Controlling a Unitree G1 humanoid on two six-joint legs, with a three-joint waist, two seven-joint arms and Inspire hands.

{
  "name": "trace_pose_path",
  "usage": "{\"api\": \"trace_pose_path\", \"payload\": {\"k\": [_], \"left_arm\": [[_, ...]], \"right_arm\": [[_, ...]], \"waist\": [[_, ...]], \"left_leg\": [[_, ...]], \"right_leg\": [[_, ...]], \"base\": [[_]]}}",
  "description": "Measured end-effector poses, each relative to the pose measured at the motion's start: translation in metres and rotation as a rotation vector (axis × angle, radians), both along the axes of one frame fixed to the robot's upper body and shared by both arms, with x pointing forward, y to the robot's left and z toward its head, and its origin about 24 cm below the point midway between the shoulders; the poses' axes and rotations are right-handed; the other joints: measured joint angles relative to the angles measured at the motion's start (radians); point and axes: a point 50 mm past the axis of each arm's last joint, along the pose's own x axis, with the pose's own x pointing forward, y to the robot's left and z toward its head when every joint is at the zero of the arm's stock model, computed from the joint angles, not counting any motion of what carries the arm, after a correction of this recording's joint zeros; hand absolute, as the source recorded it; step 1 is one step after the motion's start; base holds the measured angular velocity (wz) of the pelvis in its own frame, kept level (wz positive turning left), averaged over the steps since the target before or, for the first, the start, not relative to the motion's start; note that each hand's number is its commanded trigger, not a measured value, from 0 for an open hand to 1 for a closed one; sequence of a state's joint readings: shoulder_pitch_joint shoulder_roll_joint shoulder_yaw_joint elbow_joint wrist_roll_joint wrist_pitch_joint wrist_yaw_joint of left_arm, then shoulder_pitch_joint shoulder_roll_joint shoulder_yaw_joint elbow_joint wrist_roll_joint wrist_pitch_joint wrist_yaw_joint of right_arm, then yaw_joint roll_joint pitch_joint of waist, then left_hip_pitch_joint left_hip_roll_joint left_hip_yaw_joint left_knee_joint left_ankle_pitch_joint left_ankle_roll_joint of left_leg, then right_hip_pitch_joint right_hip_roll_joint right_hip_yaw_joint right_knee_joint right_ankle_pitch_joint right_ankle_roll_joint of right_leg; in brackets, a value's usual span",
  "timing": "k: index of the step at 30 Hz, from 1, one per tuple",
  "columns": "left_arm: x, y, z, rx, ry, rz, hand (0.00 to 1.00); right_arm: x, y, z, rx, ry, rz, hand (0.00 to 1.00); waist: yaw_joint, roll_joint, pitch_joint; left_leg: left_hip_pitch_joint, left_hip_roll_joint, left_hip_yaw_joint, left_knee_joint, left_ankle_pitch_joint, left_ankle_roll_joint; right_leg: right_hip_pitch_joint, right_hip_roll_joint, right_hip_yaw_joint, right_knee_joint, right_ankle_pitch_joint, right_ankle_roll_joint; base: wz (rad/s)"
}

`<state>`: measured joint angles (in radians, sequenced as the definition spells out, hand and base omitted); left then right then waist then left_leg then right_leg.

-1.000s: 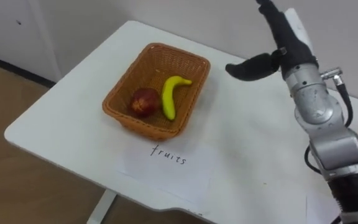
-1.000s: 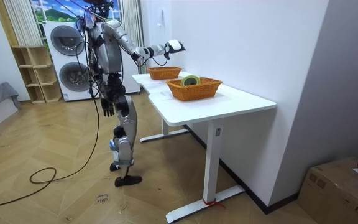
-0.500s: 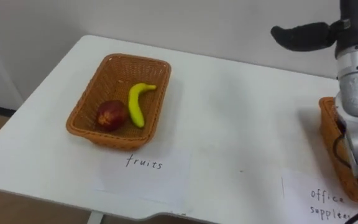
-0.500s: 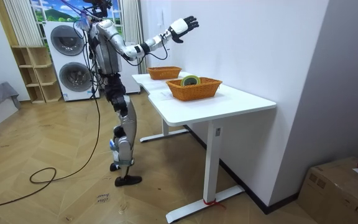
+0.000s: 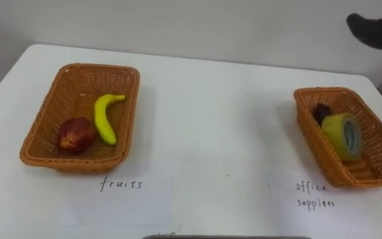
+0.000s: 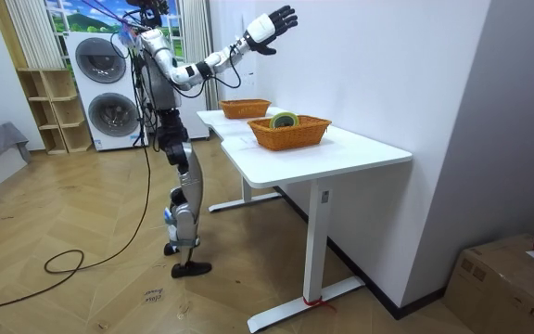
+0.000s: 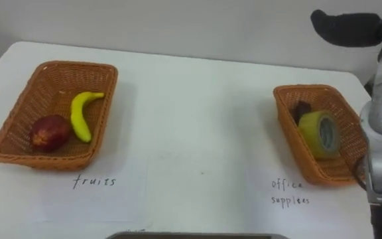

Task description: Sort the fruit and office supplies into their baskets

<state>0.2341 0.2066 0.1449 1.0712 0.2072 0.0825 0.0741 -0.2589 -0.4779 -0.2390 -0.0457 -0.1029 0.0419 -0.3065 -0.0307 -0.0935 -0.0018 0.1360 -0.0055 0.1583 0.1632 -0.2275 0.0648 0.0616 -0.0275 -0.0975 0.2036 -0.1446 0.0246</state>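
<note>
presently, left to right. fruit basket (image 5: 71, 161): apple (image 5: 75, 135), likely firm and smooth, best cupped round the middle; banana (image 5: 105, 118), probably light and easily bruised, best taken mid-length. office basket (image 5: 360, 178): tape roll (image 5: 343, 135), likely stiff and light, best pinched across the rim. all on the bench (image 5: 211, 119), well below the fingers. right hand (image 6: 272, 20): held high, fingers spread, empty.

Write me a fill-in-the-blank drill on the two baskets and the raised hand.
1. The banana lies in the left basket beside a red ____.
2. The right basket holds a yellow roll of ____.
3. Both baskets stand on a ____ table.
4. The raised right hand is ____ and holds nothing.
Missing words: apple; tape; white; open.
</note>
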Motion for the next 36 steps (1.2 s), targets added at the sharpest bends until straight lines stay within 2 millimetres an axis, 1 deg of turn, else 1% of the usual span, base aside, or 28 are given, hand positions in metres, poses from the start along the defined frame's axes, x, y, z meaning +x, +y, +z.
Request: {"api": "trace_pose_path", "payload": {"k": [1,2,3,5,7,8,10,12,13,16,18,20,22,25,26,29,30,32,34,35,36], "left_arm": [[0.000,-0.001,0.000,-0.001,-0.002,0.000,0.00],[-0.001,0.000,0.000,-0.001,-0.001,0.000,0.00],[-0.001,0.000,0.000,0.000,-0.001,0.000,0.00],[-0.001,-0.001,0.000,0.000,0.001,0.001,0.00],[-0.004,-0.001,-0.001,-0.002,0.008,0.003,0.00],[-0.006,-0.001,-0.001,-0.002,0.013,0.005,0.00],[-0.007,0.000,0.000,0.010,0.013,0.013,0.00],[-0.007,-0.002,-0.001,0.021,0.010,0.018,0.00],[-0.007,-0.003,-0.001,0.022,0.010,0.020,0.00],[-0.006,-0.004,-0.001,0.032,0.007,0.024,0.00],[-0.006,-0.003,-0.001,0.035,0.001,0.032,0.00],[-0.004,-0.002,-0.001,0.039,-0.005,0.031,0.00],[-0.004,-0.002,-0.001,0.043,-0.009,0.039,0.00],[-0.005,-0.002,0.000,0.057,-0.007,0.042,0.00],[-0.006,-0.002,0.000,0.057,-0.007,0.041,0.00],[-0.007,-0.002,0.000,0.063,-0.007,0.039,0.00],[-0.007,-0.002,0.001,0.072,-0.018,0.059,0.00],[-0.007,0.000,0.001,0.086,-0.025,0.073,0.00],[-0.006,0.000,0.002,0.093,-0.036,0.074,0.00],[-0.006,0.000,0.002,0.095,-0.039,0.073,0.00],[-0.007,0.000,0.003,0.106,-0.041,0.075,0.00]], "right_arm": [[-0.004,-0.005,0.001,0.004,-0.007,-0.021,0.00],[-0.005,-0.007,0.001,0.007,-0.011,-0.033,0.00],[-0.008,-0.012,0.000,0.013,-0.014,-0.054,0.00],[-0.012,-0.016,-0.003,0.017,-0.010,-0.077,0.00],[-0.015,-0.020,-0.006,0.019,0.000,-0.093,0.00],[-0.016,-0.021,-0.006,0.019,0.001,-0.099,0.00],[-0.026,-0.031,-0.011,0.021,0.009,-0.148,0.00],[-0.033,-0.037,-0.013,0.011,0.008,-0.192,0.00],[-0.036,-0.041,-0.013,0.009,0.002,-0.215,0.00],[-0.047,-0.053,-0.014,0.035,-0.021,-0.289,0.00],[-0.052,-0.058,-0.015,0.080,-0.044,-0.310,0.00],[-0.060,-0.064,-0.019,0.135,-0.058,-0.327,0.00],[-0.068,-0.069,-0.026,0.184,-0.059,-0.357,0.00],[-0.078,-0.073,-0.036,0.193,-0.042,-0.404,0.00],[-0.080,-0.074,-0.038,0.202,-0.036,-0.410,0.00],[-0.091,-0.079,-0.049,0.279,-0.028,-0.447,0.00],[-0.096,-0.081,-0.055,0.311,-0.023,-0.467,0.00],[-0.104,-0.084,-0.066,0.384,-0.015,-0.500,0.00],[-0.117,-0.090,-0.080,0.549,-0.049,-0.545,0.00],[-0.120,-0.092,-0.083,0.588,-0.058,-0.561,0.00],[-0.126,-0.095,-0.091,0.651,-0.071,-0.600,0.00]], "waist": [[-0.005,0.002,-0.0029],[-0.011,0.003,-0.0028],[-0.020,0.004,-0.0036],[-0.022,0.005,-0.0040],[-0.046,0.004,-0.0048],[-0.049,0.004,-0.0048],[-0.052,-0.001,-0.0072],[-0.052,-0.005,-0.0081],[-0.056,-0.005,-0.0049],[-0.071,-0.009,-0.0017],[-0.078,-0.011,-0.0016],[-0.077,-0.014,-0.0025],[-0.083,-0.016,-0.0024],[-0.096,-0.014,-0.0027],[-0.099,-0.010,-0.0013],[-0.108,-0.001,-0.0030],[-0.110,0.002,-0.0036],[-0.112,0.004,-0.0022],[-0.115,0.011,0.0009],[-0.116,0.011,0.0003],[-0.120,0.011,-0.0006]], "left_leg": [[-0.001,0.002,0.009,-0.001,-0.001,-0.001],[-0.002,0.003,0.011,-0.001,-0.001,-0.002],[0.000,0.007,0.022,-0.001,-0.002,-0.003],[0.007,0.013,0.036,-0.004,-0.004,-0.007],[0.014,0.019,0.052,-0.009,-0.007,-0.011],[0.015,0.021,0.057,-0.011,-0.007,-0.012],[0.016,0.027,0.068,-0.010,-0.011,-0.018],[0.015,0.031,0.082,-0.011,-0.012,-0.021],[0.015,0.031,0.084,-0.011,-0.012,-0.021],[0.015,0.032,0.086,-0.011,-0.013,-0.022],[0.014,0.032,0.086,-0.012,-0.013,-0.023],[0.014,0.034,0.089,-0.013,-0.016,-0.025],[0.014,0.037,0.090,-0.012,-0.017,-0.027],[0.009,0.040,0.094,-0.012,-0.018,-0.029],[0.008,0.040,0.094,-0.012,-0.018,-0.029],[0.011,0.042,0.101,-0.014,-0.019,-0.030],[0.013,0.044,0.103,-0.014,-0.019,-0.030],[0.019,0.046,0.105,-0.014,-0.020,-0.032],[0.016,0.046,0.104,-0.020,-0.021,-0.032],[0.014,0.046,0.104,-0.020,-0.021,-0.033],[0.011,0.046,0.104,-0.019,-0.022,-0.033]], "right_leg": [[-0.006,0.004,0.011,0.000,0.002,-0.002],[-0.006,0.005,0.013,0.001,0.002,-0.003],[-0.008,0.009,0.016,0.001,0.003,-0.005],[-0.010,0.014,0.021,0.001,0.005,-0.008],[-0.012,0.019,0.022,0.002,0.007,-0.011],[-0.013,0.021,0.025,0.002,0.008,-0.013],[-0.019,0.031,0.039,0.002,0.011,-0.018],[-0.027,0.034,0.043,0.002,0.014,-0.022],[-0.029,0.035,0.043,0.002,0.014,-0.022],[-0.029,0.037,0.046,0.001,0.014,-0.022],[-0.030,0.038,0.048,0.000,0.014,-0.023],[-0.031,0.044,0.066,0.000,0.015,-0.023],[-0.031,0.047,0.067,0.000,0.015,-0.024],[-0.038,0.049,0.068,0.000,0.016,-0.025],[-0.038,0.049,0.068,0.000,0.016,-0.026],[-0.038,0.051,0.068,-0.001,0.016,-0.026],[-0.036,0.051,0.069,-0.002,0.016,-0.026],[-0.030,0.052,0.073,-0.002,0.016,-0.026],[-0.032,0.055,0.069,-0.003,0.016,-0.026],[-0.034,0.055,0.068,-0.002,0.016,-0.026],[-0.036,0.054,0.067,-0.002,0.016,-0.026]], "base": [[-0.28],[-0.20],[-0.22],[-0.25],[-0.19],[-0.22],[-0.19],[-0.22],[-0.16],[-0.01],[-0.02],[-0.07],[-0.02],[-0.01],[0.00],[-0.05],[-0.03],[0.00],[0.00],[0.00],[0.00]]}}
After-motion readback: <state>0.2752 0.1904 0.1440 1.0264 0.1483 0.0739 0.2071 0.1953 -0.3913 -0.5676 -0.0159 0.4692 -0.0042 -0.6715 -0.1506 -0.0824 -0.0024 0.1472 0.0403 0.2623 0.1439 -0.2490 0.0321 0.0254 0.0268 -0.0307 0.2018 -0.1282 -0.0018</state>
